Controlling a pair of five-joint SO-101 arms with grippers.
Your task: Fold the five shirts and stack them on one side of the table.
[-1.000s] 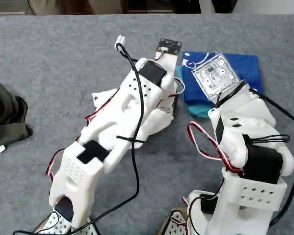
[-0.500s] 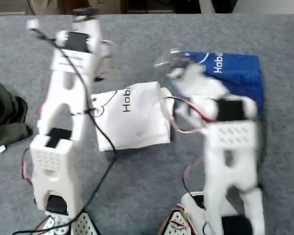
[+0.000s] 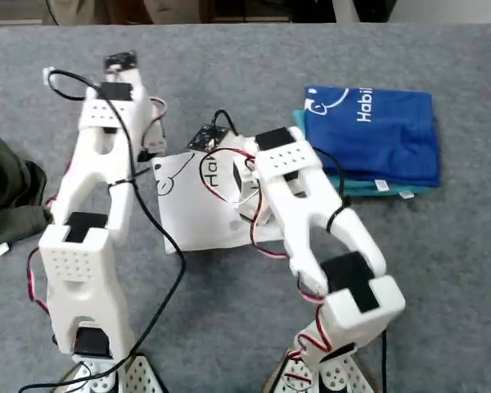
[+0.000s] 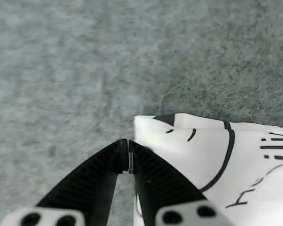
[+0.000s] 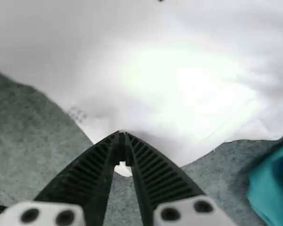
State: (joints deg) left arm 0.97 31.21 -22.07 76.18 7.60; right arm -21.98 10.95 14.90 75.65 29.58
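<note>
the white shirt [image 3: 198, 214] lies folded flat in the middle of the grey worktop [image 3: 442, 278], its black line drawing facing up. the left arm [image 3: 90, 196] stands along the shirt's left side. its pincer [image 4: 128, 157] is closed, black fingers [image 4: 96, 179] pressed together at the tips with nothing between them. the tips sit over bare worktop just beside the shirt's far left corner; whether they touch the cloth cannot be told.

the right arm [image 3: 311, 213] leans across the right part of the white shirt and hides that side in the high view. its pincer [image 5: 121, 139] is also closed, the tips meeting right at the shirt's edge. a little white shows in the gap lower down between the fingers, but whether any cloth is pinched cannot be told.

to the right, at the far side of the worktop, a blue shirt [image 3: 372, 131] lies folded on top of a folded teal shirt [image 3: 352, 187]. the teal one peeks out along the near and left edges of the blue. this pair is near the white shirt, with a strip of grey worktop between them in the right wrist view.

a dark green shirt [image 3: 12, 196] lies crumpled at the left edge of the worktop, well apart from the others.
</note>
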